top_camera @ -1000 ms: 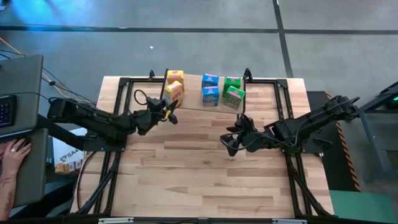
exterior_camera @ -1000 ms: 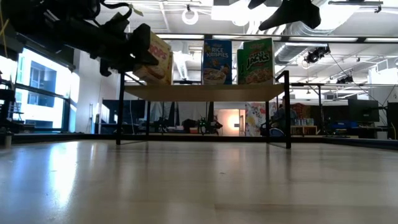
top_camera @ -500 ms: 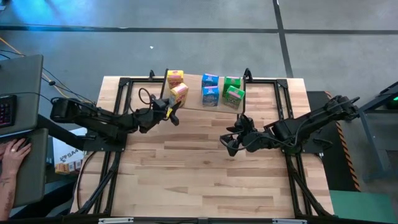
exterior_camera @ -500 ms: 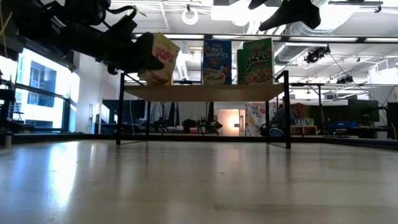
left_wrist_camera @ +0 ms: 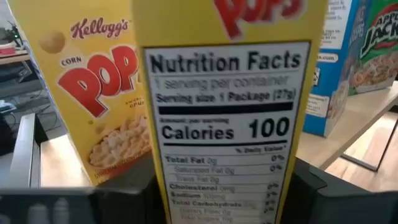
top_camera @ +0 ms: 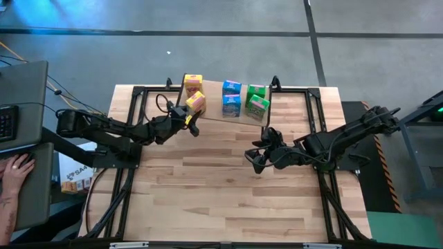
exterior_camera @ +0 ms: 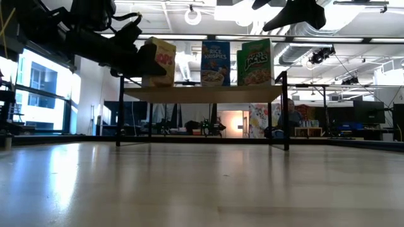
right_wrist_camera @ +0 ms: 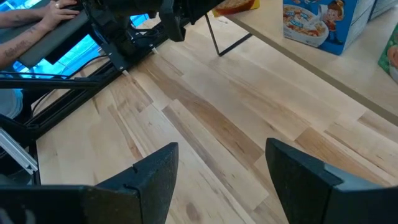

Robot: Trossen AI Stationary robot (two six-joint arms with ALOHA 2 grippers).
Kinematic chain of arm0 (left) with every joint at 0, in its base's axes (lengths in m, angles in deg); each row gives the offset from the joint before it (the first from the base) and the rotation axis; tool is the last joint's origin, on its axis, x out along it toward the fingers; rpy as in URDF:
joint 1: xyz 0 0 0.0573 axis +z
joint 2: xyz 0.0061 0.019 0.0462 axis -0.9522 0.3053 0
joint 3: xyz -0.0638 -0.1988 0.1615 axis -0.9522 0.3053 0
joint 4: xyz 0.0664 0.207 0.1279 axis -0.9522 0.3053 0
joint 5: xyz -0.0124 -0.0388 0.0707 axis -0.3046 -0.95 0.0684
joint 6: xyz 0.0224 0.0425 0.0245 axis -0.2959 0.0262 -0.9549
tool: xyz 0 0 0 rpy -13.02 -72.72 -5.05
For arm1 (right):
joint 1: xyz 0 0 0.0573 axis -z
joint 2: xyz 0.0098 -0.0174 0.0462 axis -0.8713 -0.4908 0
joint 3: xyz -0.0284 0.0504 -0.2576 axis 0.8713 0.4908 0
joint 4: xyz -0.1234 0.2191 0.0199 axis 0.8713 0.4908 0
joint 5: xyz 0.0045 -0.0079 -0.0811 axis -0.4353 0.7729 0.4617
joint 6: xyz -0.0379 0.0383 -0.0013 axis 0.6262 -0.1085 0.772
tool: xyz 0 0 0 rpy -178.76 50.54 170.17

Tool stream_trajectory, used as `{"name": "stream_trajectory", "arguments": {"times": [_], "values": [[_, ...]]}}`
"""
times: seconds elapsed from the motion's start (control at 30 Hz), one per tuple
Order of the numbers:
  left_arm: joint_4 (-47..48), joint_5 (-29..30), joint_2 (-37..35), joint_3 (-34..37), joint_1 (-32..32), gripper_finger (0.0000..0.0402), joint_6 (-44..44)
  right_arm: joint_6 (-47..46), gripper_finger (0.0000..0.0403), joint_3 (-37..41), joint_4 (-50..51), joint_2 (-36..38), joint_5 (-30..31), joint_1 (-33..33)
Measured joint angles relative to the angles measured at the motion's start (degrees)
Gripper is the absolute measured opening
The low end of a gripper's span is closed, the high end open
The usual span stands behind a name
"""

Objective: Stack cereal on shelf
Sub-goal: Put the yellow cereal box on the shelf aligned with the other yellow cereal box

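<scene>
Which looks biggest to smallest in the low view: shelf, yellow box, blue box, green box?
1. Shelf, widest by far.
2-4. Blue box, green box and yellow box look about alike; the yellow one is partly hidden by the left arm, so I won't rank them.

The shelf (top_camera: 214, 114) stands along the table's (top_camera: 228, 200) far edge. On it the cereal boxes (top_camera: 230, 99) sit in pairs, one behind the other: a pair at the shelf's left end, one mid-shelf, one at its right end. The left end effector (top_camera: 188, 119) is at the front left box.
</scene>
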Motion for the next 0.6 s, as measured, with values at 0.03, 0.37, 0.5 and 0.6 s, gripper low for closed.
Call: {"name": "stream_trajectory", "arguments": {"times": [0.03, 0.37, 0.5, 0.6], "values": [[0.10, -0.02, 0.00, 0.02, 0.04, 0.0204, -0.02, -0.01, 0.0236, 0.00, 0.00, 0.00, 0.00, 0.00], [-0.27, 0.15, -1.29, 0.04, 0.10, 0.0230, -0.03, -1.35, 0.0236, 0.00, -0.02, 0.00, 0.01, 0.00], [0.34, 0.12, -2.20, 0.02, 0.09, 0.0230, -0.31, -1.34, 0.0236, -0.01, -0.02, -0.01, 0.02, 0.00], [0.35, 0.08, -2.67, 0.04, 0.09, 0.0230, -2.18, -1.35, 0.0236, -0.02, -0.02, -0.02, 0.01, 0.00]]}}
